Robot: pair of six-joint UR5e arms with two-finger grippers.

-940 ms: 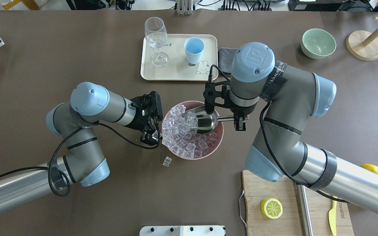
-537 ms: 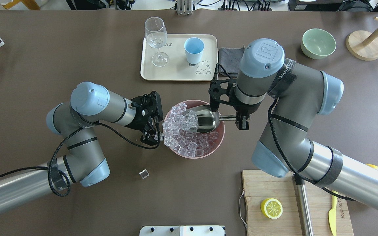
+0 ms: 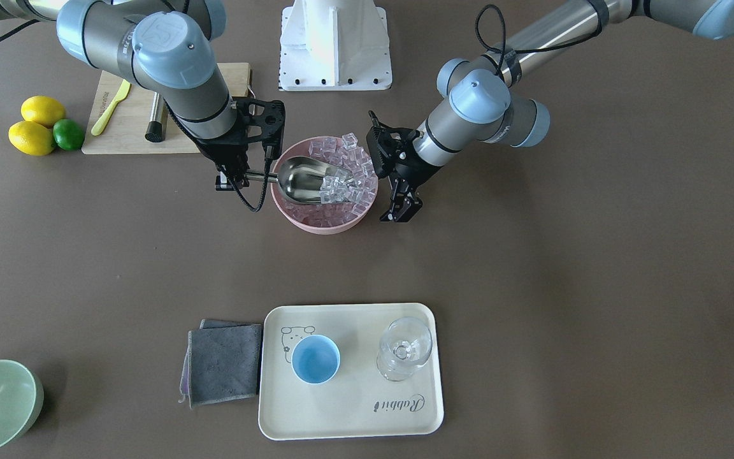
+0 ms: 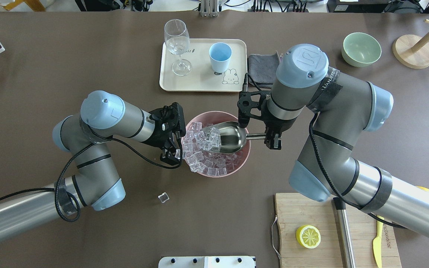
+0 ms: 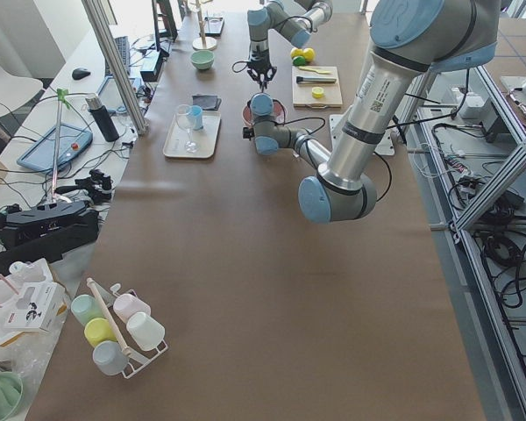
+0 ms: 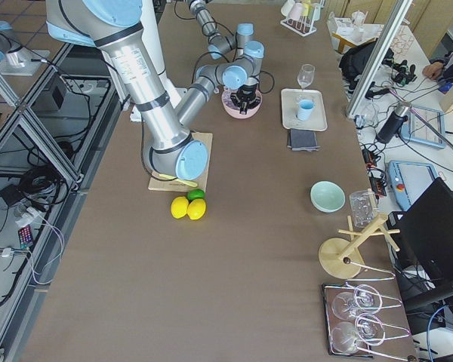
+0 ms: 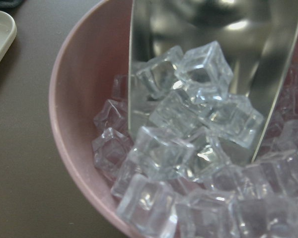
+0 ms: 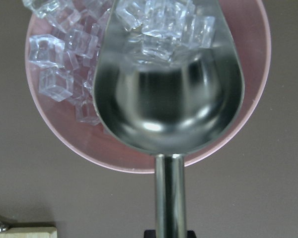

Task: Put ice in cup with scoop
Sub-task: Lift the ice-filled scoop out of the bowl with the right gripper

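Seen from overhead: tray at 12 o'clock of the bowl (image 4: pixel 243 158); stemmed glass (image 4: pixel 177 37) at 9 o'clock of the cup (image 4: pixel 220 56).

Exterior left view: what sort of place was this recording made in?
Most likely a robotics lab staged as a drinks-prep station. Industrial robot arms work at a covered table, with an aluminium post and loose floor cables alongside. Kitchen props such as a cutting board sit on top.
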